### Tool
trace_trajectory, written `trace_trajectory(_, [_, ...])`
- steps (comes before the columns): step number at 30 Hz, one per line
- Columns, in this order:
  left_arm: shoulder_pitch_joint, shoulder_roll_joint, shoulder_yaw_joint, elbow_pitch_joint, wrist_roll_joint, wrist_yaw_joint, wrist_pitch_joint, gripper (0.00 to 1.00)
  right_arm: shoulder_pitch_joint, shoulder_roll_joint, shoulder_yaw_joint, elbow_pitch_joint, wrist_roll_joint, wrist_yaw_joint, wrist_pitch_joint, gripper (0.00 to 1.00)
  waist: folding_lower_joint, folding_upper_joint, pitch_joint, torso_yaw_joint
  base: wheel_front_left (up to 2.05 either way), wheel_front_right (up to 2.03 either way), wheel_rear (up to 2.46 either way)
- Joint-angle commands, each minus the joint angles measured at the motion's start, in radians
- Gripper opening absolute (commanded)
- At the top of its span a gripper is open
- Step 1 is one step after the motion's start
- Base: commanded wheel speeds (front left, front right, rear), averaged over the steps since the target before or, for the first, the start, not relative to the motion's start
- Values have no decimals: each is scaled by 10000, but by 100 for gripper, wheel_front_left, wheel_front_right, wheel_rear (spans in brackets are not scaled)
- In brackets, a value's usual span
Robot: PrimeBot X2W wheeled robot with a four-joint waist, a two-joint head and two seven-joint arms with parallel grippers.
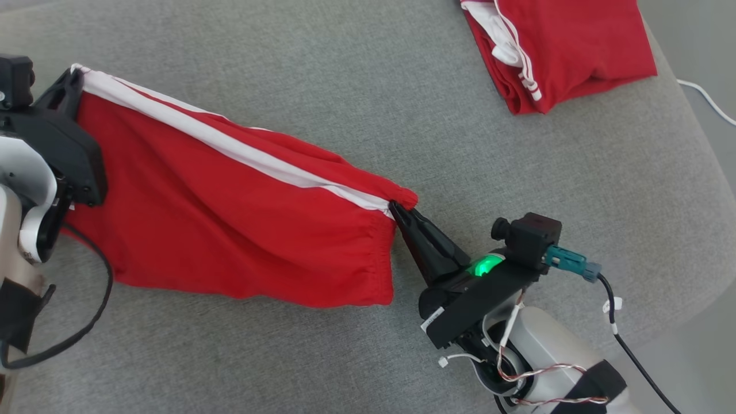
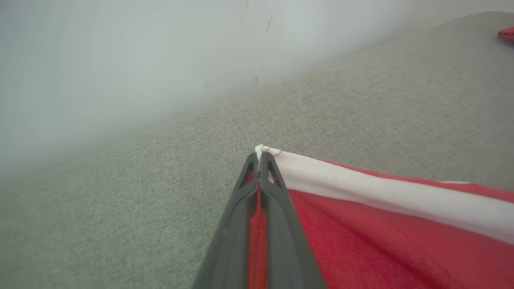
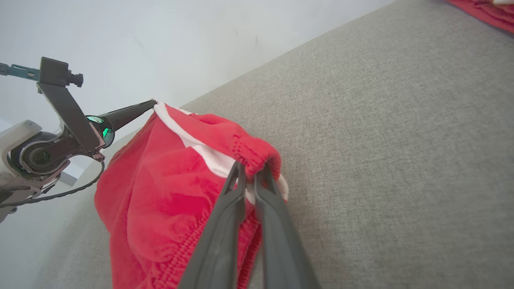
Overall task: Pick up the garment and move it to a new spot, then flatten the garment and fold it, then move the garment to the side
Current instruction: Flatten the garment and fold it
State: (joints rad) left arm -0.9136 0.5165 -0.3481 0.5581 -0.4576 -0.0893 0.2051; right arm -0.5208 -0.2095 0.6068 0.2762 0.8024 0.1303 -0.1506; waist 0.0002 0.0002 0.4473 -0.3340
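**Red cloth pinched at both ends**

Closed hard on the white-striped corner of the garment: left gripper, a sliver of red caught between its dark fingers. Closed too, on the gathered elastic end just below the white stripe: right gripper. Between the two grips, one taut line along the stripe, slanting in the head view from upper left down to mid-right, same line as the garment's long axis. Below it, loose red fabric sagging onto the grey cushion, bunched near the right fingertips in the right wrist view. No arm nearer than the other: one at each end of the long axis, cloth lying inward from both sets of fingers. Judged stage: held and spread, not yet laid flat or folded. Probably calls for both grippers opening next, to let go of the cloth almost where it is now. Well apart at the far right, nearer the right arm: a folded red garment.
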Motion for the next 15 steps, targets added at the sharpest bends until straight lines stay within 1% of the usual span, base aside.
trace_trajectory(1, [-202,53,-69,263,180,-50,-60,0,-169,121,101,94,56,1,-84,0,-2,-2,136,-146,0,0,0])
trace_trajectory(5, [-454,-129,-176,951,81,-130,-457,0,-348,142,288,333,128,1,-203,0,-2,-2,87,-144,0,0,0])
trace_trajectory(6, [-495,-174,-211,1101,88,-134,-543,0,-376,126,336,366,129,1,-252,15,-2,-2,47,-128,0,0,0])
trace_trajectory(7, [-495,-174,-211,1101,88,-134,-543,0,-376,126,336,366,129,1,-252,15,-2,-2,47,-128,0,0,0])
trace_trajectory(8, [-545,-237,-215,1226,68,-140,-720,7,-394,93,364,370,129,1,-297,81,-2,-2,0,-101,0,0,0])
trace_trajectory(9, [-557,-306,-228,1338,52,-156,-889,72,-377,41,389,381,154,1,-325,100,-2,-2,-75,-73,0,0,0])
trace_trajectory(10, [-543,-388,-236,1470,15,-172,-1050,100,-345,-55,387,353,117,1,-390,100,-2,-2,-162,-34,0,0,0])
trace_trajectory(15, [-295,-642,-284,1902,-189,-259,-1685,100,176,-627,115,-70,-137,1,-603,100,-2,-2,-777,153,0,0,0])
